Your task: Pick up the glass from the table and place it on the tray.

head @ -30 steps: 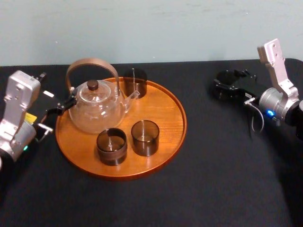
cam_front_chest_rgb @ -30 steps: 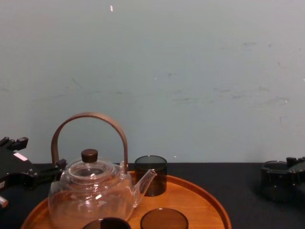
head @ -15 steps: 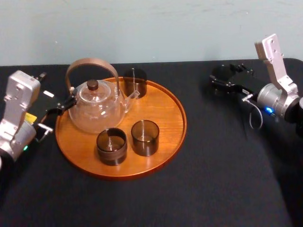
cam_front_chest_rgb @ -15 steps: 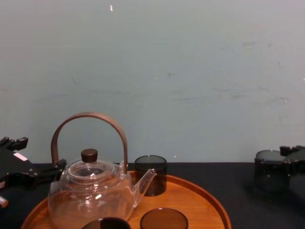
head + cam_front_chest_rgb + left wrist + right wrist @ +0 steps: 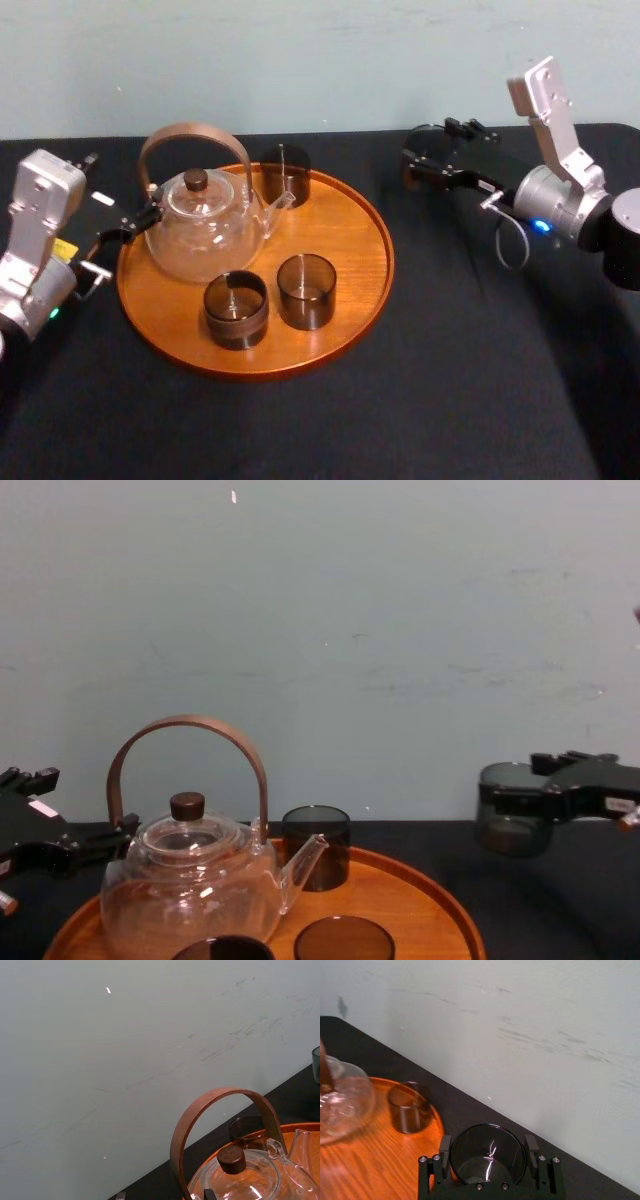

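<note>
A: Smoky, thin-walled round glass point(image 5: 512, 815): likely light, slick, brittle. Right pincer point(image 5: 487, 1144) clamped across its wall, apparently lifted off the black desk point(image 5: 450, 380), right of the round orange-brown wooden tray point(image 5: 345, 225).

B: Clear glass teapot point(image 5: 205, 228) and three dark cups point(image 5: 305, 290) crowd it; right side bare. Left pincer point(image 5: 125, 232) parked by left rim.
</note>
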You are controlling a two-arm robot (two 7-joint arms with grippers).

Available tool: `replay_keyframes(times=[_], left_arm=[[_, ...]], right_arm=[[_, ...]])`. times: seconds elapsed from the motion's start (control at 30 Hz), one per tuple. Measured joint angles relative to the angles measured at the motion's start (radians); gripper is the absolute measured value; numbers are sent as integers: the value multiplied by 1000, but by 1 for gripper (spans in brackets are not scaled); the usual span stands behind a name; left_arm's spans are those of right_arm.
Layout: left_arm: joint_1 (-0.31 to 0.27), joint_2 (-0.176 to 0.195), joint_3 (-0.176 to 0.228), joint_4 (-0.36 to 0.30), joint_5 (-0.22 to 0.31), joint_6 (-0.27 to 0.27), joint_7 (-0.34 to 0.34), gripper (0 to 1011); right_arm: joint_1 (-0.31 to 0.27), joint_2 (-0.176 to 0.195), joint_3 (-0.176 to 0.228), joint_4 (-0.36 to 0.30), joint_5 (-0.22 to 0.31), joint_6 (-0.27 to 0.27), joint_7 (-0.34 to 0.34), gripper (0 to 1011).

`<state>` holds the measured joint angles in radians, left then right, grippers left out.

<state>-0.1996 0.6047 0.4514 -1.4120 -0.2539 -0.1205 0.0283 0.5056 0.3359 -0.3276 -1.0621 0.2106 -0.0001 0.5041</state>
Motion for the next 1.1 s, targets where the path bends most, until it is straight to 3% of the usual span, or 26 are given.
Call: replay_keyframes(times=[0.33,1.1], left_arm=[[0,0,0,0,0,0,0,1009],[0,0,0,0,0,0,0,1010]], right_arm=[[2,-24,-54,-50,17,7,21,901],[25,-69,-145,-22,35,-5,42,902]])
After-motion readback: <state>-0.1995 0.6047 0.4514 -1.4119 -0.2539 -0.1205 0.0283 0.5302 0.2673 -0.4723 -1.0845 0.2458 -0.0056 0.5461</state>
